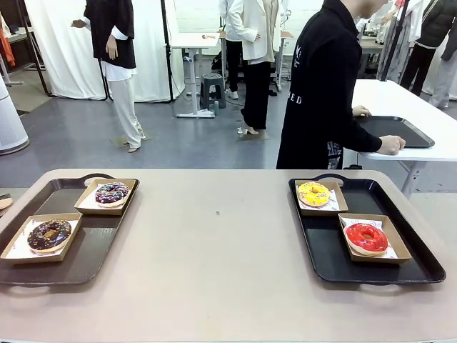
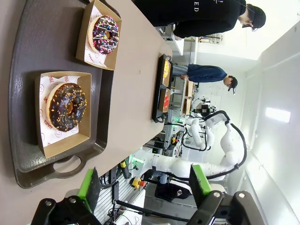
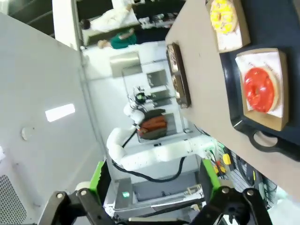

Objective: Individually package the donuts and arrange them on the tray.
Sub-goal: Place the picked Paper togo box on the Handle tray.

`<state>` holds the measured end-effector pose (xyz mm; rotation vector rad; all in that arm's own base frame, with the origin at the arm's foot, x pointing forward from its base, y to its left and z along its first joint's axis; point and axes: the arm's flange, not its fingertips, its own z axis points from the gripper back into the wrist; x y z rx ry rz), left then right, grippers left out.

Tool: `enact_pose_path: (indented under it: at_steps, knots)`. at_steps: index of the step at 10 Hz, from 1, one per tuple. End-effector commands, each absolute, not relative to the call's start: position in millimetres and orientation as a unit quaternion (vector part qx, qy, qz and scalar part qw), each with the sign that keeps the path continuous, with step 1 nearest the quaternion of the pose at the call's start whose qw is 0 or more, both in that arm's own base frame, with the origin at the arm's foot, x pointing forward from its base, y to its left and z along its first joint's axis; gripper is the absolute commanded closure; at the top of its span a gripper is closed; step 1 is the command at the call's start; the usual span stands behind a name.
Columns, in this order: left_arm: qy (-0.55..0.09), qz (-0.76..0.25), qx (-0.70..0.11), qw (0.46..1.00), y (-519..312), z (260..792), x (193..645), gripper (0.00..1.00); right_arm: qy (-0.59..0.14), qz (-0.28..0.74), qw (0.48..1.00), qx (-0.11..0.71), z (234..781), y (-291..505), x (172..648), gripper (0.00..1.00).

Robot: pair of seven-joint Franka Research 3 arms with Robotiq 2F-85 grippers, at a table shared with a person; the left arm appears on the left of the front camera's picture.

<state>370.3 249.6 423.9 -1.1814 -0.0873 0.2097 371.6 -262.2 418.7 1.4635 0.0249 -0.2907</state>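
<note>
**Four donuts boxed, two per tray; both grippers spread and empty**

The chocolate donut [image 1: 49,235] sits in a shallow cardboard box [image 1: 37,254] at the near end of the left tray [image 1: 93,246]. The purple sprinkled donut [image 1: 111,193] is boxed just behind it. On the right tray [image 1: 328,250], the yellow donut [image 1: 313,193] is in the far box and the red donut [image 1: 366,237] in the near one, each on printed paper.

I judge the donuts light, soft and easily dented, the glazes tacky, so I would pinch a box wall rather than the donut itself.

The left gripper [image 2: 145,187] hangs with green pads wide apart, holding nothing, off the table's near edge. The right gripper [image 3: 154,180] is likewise spread and empty.

A person [image 1: 325,86] stands at the far side, hands on another tray [image 1: 400,132] on the next table.
</note>
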Motion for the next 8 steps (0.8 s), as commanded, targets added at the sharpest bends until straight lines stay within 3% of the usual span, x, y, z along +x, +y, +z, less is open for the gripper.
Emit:
enact_pose_path:
  at_steps: [1, 4, 6, 7, 8]
  knots:
    - [-0.041, 0.102, -0.556, 0.824, 250.0, 426.6, 369.6, 0.00, -0.017, -0.107, 0.734, 0.670, 404.4, -278.5, 381.8, 0.00]
    - [-0.041, 0.102, -0.556, 0.824, 250.0, 426.6, 369.6, 0.00, -0.022, -0.104, 0.752, 0.651, 379.3, -271.7, 391.1, 0.00]
    - [-0.041, 0.102, -0.556, 0.824, 250.0, 426.6, 369.6, 0.00, -0.058, -0.101, 0.783, 0.611, 400.3, -258.9, 387.8, 0.00]
    - [-0.041, 0.102, -0.556, 0.824, 250.0, 426.6, 369.6, 0.00, -0.017, -0.112, 0.747, 0.655, 378.1, -270.2, 393.0, 0.00]
    - [-0.041, 0.102, -0.556, 0.824, 250.0, 426.6, 369.6, 0.00, -0.017, -0.112, 0.747, 0.655, 378.1, -270.2, 393.0, 0.00]
